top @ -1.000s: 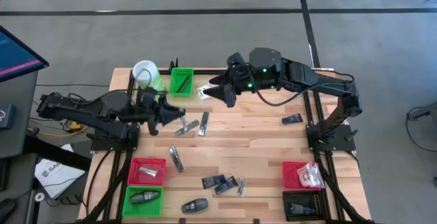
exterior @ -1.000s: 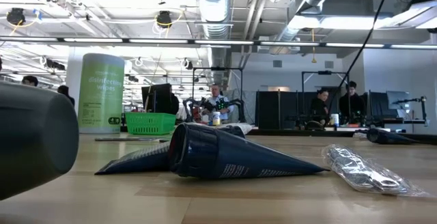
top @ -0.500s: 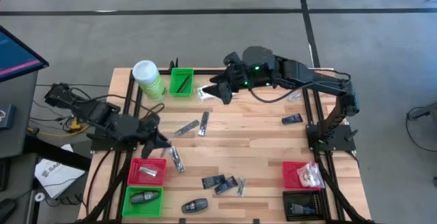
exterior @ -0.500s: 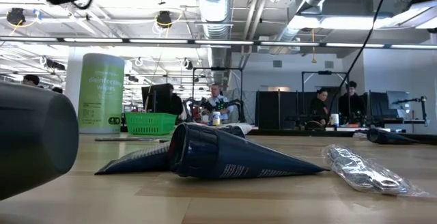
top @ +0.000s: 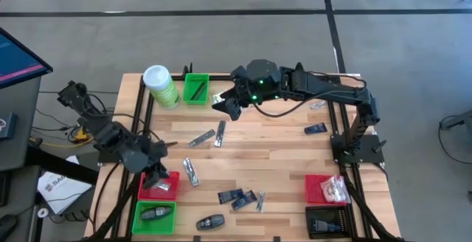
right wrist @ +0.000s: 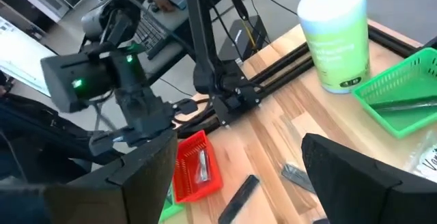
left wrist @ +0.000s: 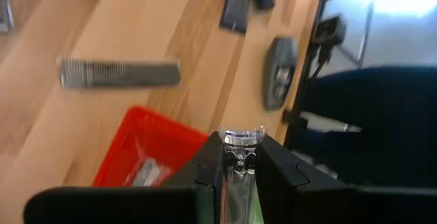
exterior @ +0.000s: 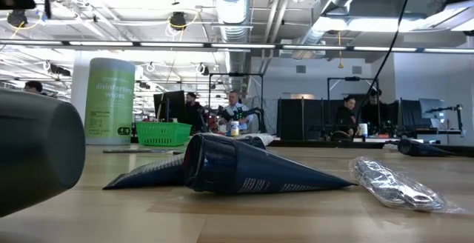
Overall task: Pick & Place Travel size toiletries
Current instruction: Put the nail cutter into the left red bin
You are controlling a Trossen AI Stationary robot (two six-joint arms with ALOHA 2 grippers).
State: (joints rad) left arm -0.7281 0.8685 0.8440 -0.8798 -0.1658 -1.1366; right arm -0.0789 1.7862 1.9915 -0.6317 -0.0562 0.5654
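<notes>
Lower left of the high view: left gripper [top: 157, 180] over the red bin [top: 170, 177], fingers pinched on a slim silvery tube [left wrist: 238, 157]. Upper centre: right gripper [top: 226, 107] spread wide, holding nothing, near the white sachet [top: 219, 99]. Other toiletries scattered mid-table: silvery packets [top: 212, 134], dark packets [top: 237, 196].

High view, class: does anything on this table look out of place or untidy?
Yes. Several toiletries lie loose and askew on the table, outside any bin: a silvery tube, dark packets and a black oval piece. Nothing looks spilled or damaged.
</notes>
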